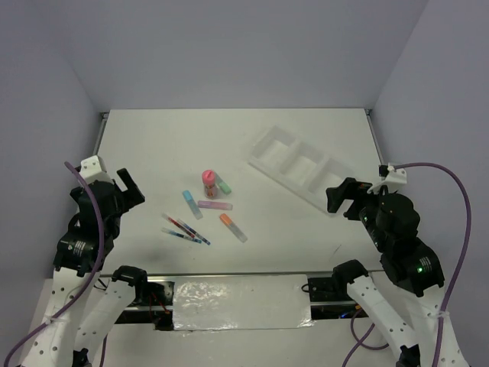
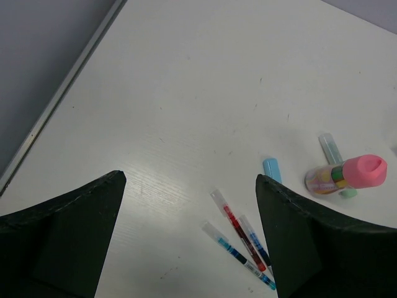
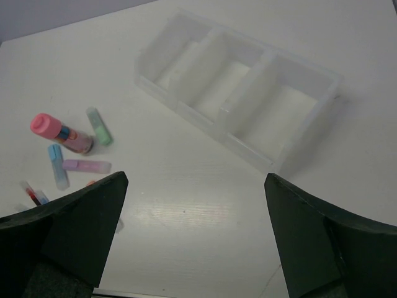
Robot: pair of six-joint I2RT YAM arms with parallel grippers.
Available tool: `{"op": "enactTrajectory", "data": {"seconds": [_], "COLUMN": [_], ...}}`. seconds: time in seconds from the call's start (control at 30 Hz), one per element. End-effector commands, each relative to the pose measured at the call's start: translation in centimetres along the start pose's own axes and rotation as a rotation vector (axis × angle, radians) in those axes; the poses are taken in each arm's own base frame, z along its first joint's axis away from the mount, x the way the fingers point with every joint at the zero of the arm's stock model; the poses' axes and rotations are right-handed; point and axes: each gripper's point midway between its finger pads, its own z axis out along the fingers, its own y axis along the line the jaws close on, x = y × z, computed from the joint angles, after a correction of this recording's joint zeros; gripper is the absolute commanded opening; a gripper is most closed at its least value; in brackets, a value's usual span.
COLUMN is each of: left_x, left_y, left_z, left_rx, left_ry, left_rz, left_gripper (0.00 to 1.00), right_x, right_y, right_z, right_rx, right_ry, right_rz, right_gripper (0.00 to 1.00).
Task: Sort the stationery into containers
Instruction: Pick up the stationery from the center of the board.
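Nearest the bases, two grippers are seen, one at each side of the white table (image 1: 153, 145). The left gripper (image 1: 127, 191) is held above the left part of the table with its fingers spread wide and nothing between them; the right gripper (image 1: 345, 198) is likewise spread wide and grips nothing, raised just beside the near end of the tray. Between them, on the table, eight pieces of stationery are counted. Closest are three thin pens (image 2: 240, 234), laid side by side and nearly parallel, one marked red and two blue. Just right of them one orange marker (image 1: 232, 227) is laid aslant. A little farther, one blue marker (image 1: 191, 204) and one purple marker (image 1: 215, 205) are found close together. Behind these, one stubby pink-capped piece (image 1: 208, 182) is seen standing upright in the wrist views, with one green marker (image 1: 222, 183) just beside it. Farthest, to the right, one long white tray (image 1: 260, 145) is set diagonally and is divided into three compartments; every piece of stationery is well apart from it.
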Motion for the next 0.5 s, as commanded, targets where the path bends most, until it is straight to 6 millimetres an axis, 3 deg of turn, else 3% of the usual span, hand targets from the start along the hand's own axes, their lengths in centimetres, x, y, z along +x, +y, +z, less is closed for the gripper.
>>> {"op": "enactTrajectory", "data": {"seconds": [0.0,0.03,0.13,0.17,0.23,0.27,0.3,0.33,0.37,0.4,0.43,0.47], "left_x": [-1.0,-1.0,-0.9,-0.8,-0.8,-0.8,-0.9,-0.9,-0.9,-0.9,-0.9,-0.9], "left_y": [0.1,0.2,0.2,0.2,0.2,0.2,0.1,0.2,0.2,0.3,0.4,0.4], "left_z": [-0.2,-0.1,0.0,0.0,0.0,0.0,0.0,0.1,0.1,0.1,0.1,0.2], "left_rx": [-0.013,-0.02,-0.023,-0.022,-0.022,-0.021,-0.019,-0.02,-0.023,-0.028,-0.031,-0.033], "left_ry": [-0.035,-0.033,-0.028,-0.025,-0.026,-0.027,-0.029,-0.029,-0.027,-0.028,-0.029,-0.027], "left_rz": [-0.026,-0.03,-0.026,-0.025,-0.024,-0.023,-0.024,-0.024,-0.024,-0.027,-0.026,-0.026], "left_gripper": [0.99,0.99,0.99,0.99,0.99,0.99,0.99,0.99,0.99,0.99,0.99,0.99], "right_x": [-1.0,-0.8,0.0,-0.8,2.4,2.0,4.2,6.3,5.0,5.6,9.1,7.5], "right_y": [-0.3,-0.2,2.8,6.5,9.4,12.6,15.1,16.8,18.2,19.9,23.0,24.4], "right_z": [-0.2,0.0,1.1,1.1,3.5,3.3,3.2,4.8,6.2,6.5,6.6,7.8], "right_rx": [0.033,0.024,-0.147,-0.35,-0.506,-0.674,-0.764,-0.767,-0.72,-0.722,-0.757,-0.697], "right_ry": [-0.019,-0.018,-0.014,-0.049,0.063,0.06,0.13,0.207,0.118,0.115,0.191,0.106], "right_rz": [0.019,0.018,0.009,0.018,0.034,0.052,0.04,0.014,-0.048,-0.096,-0.18,-0.212], "right_gripper": [1.0,1.0,1.0,1.0,1.0,1.0,1.0,1.0,1.0,1.0,1.0,1.0]}}
